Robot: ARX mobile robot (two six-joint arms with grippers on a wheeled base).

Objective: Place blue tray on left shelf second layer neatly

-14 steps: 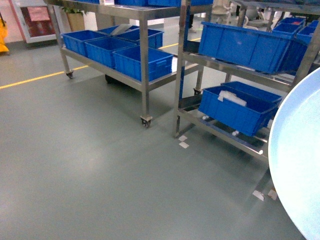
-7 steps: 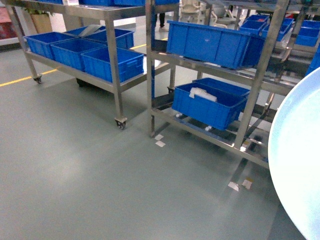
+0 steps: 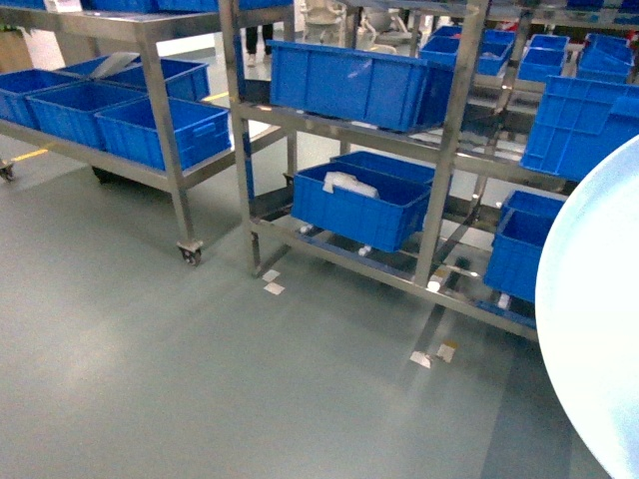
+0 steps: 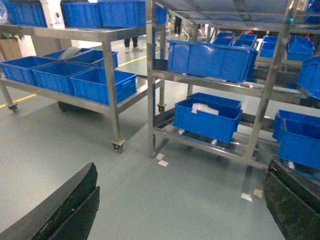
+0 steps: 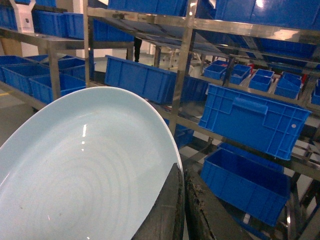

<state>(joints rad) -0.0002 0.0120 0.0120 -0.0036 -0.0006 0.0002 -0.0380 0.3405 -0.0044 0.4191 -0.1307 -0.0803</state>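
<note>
right end effector [image 5: 181, 210]: two dark fingers pressed together on the rim of the blue tray, seen close at the bottom of the right wrist view
blue tray [image 5: 85, 165]: pale, round and shallow, held up off the floor and tilted; its hollow side faces the wrist camera, and in the head view its curved edge [image 3: 591, 319] fills the right margin
left end effector [image 4: 180, 210]: fingers spread wide apart, one dark finger [image 4: 65, 207] at the lower left and the other at the lower right of its wrist view, nothing between them
left arm pose: held low, looking out level toward the racks over the grey floor [image 3: 200, 379]
left shelf [image 3: 439, 150]: shiny steel rack with perforated uprights, well apart from the tray; a dark blue crate [image 3: 359, 85] sits on an upper tier, another crate [image 3: 359, 205] with white material inside on the lowest tier
wheeled table [image 3: 160, 130]: steel, to the left of the shelf, carrying more blue crates
</note>
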